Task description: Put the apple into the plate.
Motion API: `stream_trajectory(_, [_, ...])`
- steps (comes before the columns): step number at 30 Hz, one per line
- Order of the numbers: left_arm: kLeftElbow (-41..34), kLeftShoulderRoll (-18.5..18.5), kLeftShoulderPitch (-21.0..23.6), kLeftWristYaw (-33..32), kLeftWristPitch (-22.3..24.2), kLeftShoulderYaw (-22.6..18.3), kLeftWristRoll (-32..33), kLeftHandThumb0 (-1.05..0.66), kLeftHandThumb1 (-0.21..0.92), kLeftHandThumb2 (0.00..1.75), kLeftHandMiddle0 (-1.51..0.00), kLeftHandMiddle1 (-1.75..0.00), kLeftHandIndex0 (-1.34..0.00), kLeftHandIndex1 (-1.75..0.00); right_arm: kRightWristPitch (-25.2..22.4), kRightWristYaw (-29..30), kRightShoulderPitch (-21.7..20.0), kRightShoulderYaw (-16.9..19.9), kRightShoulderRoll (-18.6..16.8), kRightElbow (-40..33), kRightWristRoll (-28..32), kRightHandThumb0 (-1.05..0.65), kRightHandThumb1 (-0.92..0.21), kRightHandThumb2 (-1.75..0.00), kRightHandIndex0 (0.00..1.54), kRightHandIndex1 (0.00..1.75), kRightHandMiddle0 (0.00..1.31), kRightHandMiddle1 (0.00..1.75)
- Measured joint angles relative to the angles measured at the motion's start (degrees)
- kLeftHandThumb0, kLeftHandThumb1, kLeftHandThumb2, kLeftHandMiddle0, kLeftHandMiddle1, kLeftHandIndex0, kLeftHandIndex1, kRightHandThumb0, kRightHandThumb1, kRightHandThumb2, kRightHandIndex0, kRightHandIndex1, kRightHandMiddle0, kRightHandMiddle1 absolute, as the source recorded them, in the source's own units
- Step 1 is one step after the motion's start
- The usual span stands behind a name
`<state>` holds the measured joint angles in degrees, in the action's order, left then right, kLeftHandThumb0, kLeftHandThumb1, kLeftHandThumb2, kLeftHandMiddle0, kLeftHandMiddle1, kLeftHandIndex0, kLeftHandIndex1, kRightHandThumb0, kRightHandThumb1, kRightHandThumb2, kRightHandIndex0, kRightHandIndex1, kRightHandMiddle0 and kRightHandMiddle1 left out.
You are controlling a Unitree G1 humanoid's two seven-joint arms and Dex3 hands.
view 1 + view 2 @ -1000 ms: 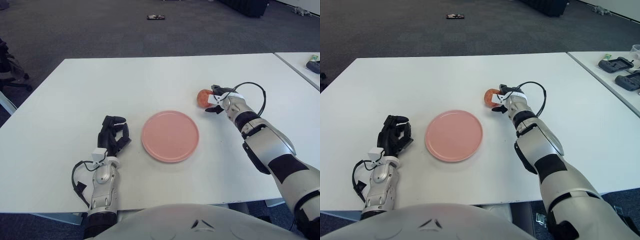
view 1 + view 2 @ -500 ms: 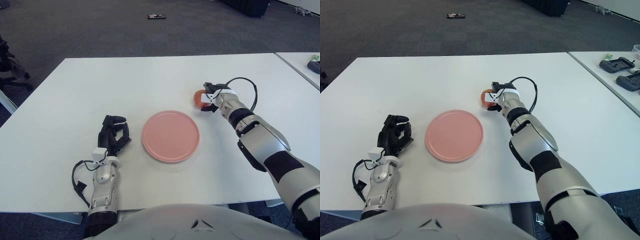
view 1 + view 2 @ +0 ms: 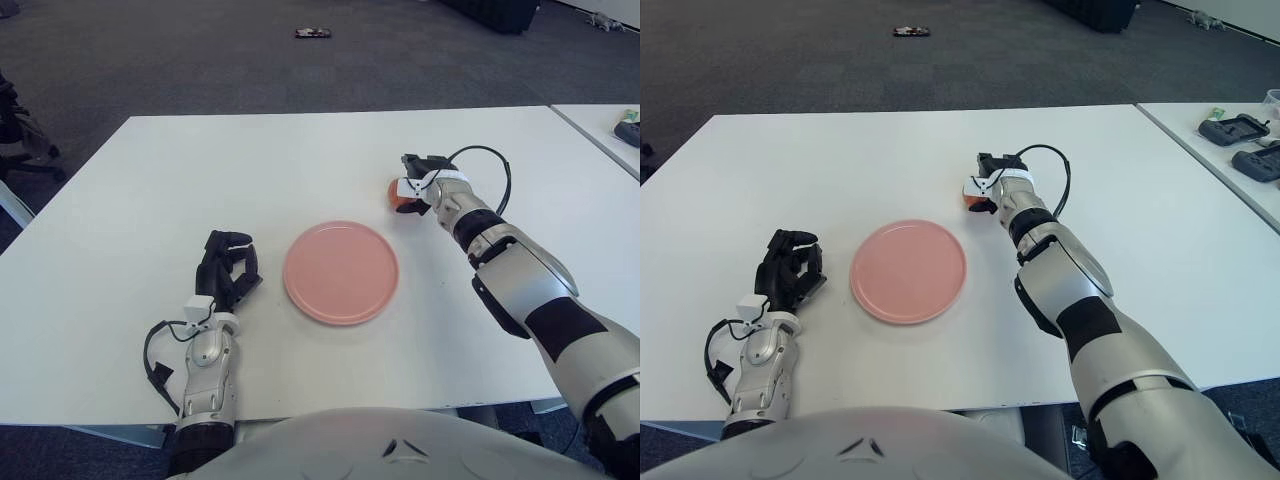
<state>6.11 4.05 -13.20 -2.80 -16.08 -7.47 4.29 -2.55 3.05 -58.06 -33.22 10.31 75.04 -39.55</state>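
— How is the light?
— Bright and even, from overhead. The white tabletop looks almost washed out, without hard glare.
— Shadows?
— Soft and short: a faint one under the pink plate rim, another beneath the right arm.
— Sharpness?
— Crisp across the tabletop. The dark carpet behind is dimmer and grainier. Straight edges bow slightly near the borders.

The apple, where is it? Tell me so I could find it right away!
Start at the big white table and find the round pink plate in the middle. Look up and to its right, where the right robot hand reaches in. The apple is the small reddish-orange ball right at that hand's open fingers, the only fruit there.
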Motion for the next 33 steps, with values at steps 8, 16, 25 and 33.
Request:
stream_trajectory(8, [0.28,-0.21,0.2,0.06,0.01,-0.01,0.01,-0.39,0.66,0.89,-0.82,-1.75,-0.35,-1.75,0.28,1.32,-0.04,0.38,0.0,-0.6,0.14,-0.93,-0.5,-0.71,0.0,0.0,0.0,0.0])
stream_trajectory(16, [0.75,-0.22,0.5,0.06,-0.46,-0.09,0.02,-0.39,0.65,0.9,-0.81,-1.75,-0.36,-1.75,0.78,1.08,-0.5,0.3,-0.16,-1.02,0.09,-0.92,-0.49,-0.7,0.0,0.0,0.0,0.0])
stream_trajectory(25, [0.8,-0.09,0.49,0.06,-0.62,-0.15,0.08,-0.38,0.67,0.88,-0.79,-1.75,-0.34,-1.75,0.83,-0.69,-1.64,-0.08,-0.86,-1.03,-0.06,-0.91,-0.49,-0.7,0.0,0.0,0.0,0.0])
stream_trajectory(33, [0.78,-0.12,0.46,0.06,-0.63,-0.15,0.05,-0.38,0.67,0.87,-0.81,-1.75,-0.34,-1.75,0.23,-2.49,-1.66,-0.64,-2.13,-0.55,-0.25,-0.92,-0.51,-0.71,0.0,0.0,0.0,0.0])
